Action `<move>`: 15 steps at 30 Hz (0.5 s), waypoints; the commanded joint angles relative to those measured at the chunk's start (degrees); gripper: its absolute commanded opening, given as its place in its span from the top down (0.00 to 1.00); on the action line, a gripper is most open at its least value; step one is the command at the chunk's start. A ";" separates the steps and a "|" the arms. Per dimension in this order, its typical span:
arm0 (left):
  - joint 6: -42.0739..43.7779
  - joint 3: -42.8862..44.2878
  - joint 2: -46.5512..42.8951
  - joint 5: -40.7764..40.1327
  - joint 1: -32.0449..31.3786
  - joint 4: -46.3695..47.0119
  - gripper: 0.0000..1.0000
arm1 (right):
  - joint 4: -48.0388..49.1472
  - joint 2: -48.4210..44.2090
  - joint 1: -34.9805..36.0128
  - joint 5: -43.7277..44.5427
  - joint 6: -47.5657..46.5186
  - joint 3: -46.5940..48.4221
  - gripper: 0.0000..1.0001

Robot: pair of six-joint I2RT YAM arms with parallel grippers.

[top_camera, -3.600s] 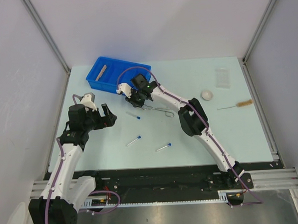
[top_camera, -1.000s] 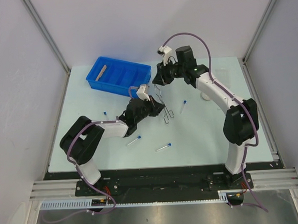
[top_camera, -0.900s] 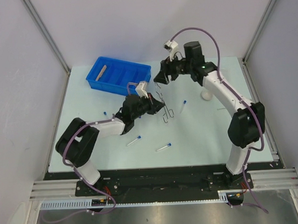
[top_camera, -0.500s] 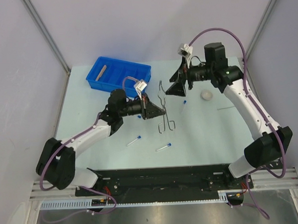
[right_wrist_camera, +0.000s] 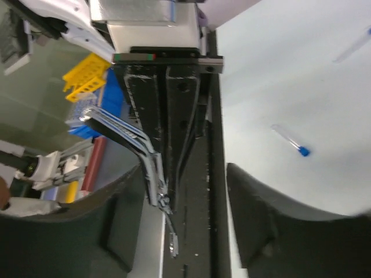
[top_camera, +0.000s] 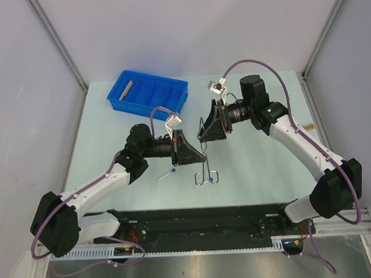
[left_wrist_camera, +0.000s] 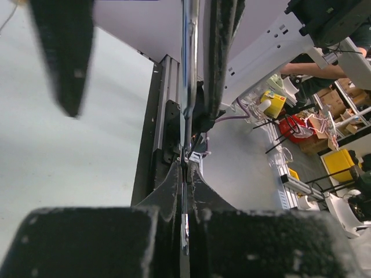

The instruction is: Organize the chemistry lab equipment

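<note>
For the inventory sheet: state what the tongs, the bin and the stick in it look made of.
Tongs: metal, likely steel; thin, silvery, with bright glints in the wrist views.
Bin: plastic, it seems; uniform blue, with smooth moulded dividers.
Stick: probably bare wood; pale tan, matt and flat.

A big blue bin (top_camera: 131,106) sits on the pale desk (top_camera: 255,166). It is farther out than the left tool (top_camera: 197,156) and off to its left. Grey walls (top_camera: 167,28) stand beyond the right tool (top_camera: 204,135). A shiny metal rail (top_camera: 339,218) runs along the near side of both tools. Past the left tool's tips, off the desk, are a yellow thing (left_wrist_camera: 272,104), a red thing (left_wrist_camera: 294,127) and brown boxes (left_wrist_camera: 331,101).
</note>
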 commanded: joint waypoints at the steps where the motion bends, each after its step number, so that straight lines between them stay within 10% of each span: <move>1: -1.48 -0.12 -1.45 -0.47 -1.21 3.16 1.00 | 14.69 -3.37 0.28 -6.09 12.77 -2.92 0.58; 7: -2.97 -0.30 -1.19 -3.54 -1.83 4.47 0.98 | 20.85 -4.07 0.81 -7.50 17.70 -5.91 1.00; 15: -5.44 -7.84 -7.60 -11.89 -1.83 9.57 0.27 | 29.00 -7.32 -2.96 -6.27 23.41 -9.42 1.00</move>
